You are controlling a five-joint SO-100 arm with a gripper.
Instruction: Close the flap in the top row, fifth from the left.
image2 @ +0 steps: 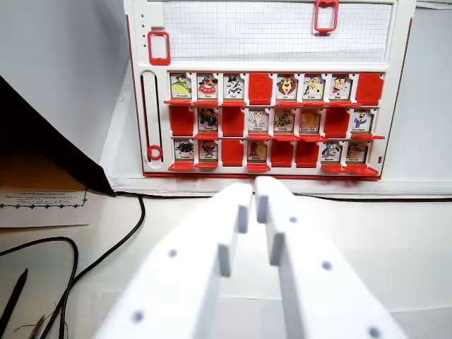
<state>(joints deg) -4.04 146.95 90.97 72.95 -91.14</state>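
Left of you ran a black cable (106,251). Your gripper (253,199) was near and central, its white fingers (236,205) almost closed on nothing. The open fifth flap (286,87) stood on the board (268,42), far beyond and slightly right.

— What sits before you?

— A white and red game board (268,92) with three rows of flaps. In the top row, the fifth flap (286,86) stands open, showing a lion-like picture.

— And your gripper (253,198)?

— My white jaws nearly meet, well short of the board. A black cable (106,251) trails at the wrist view's left.
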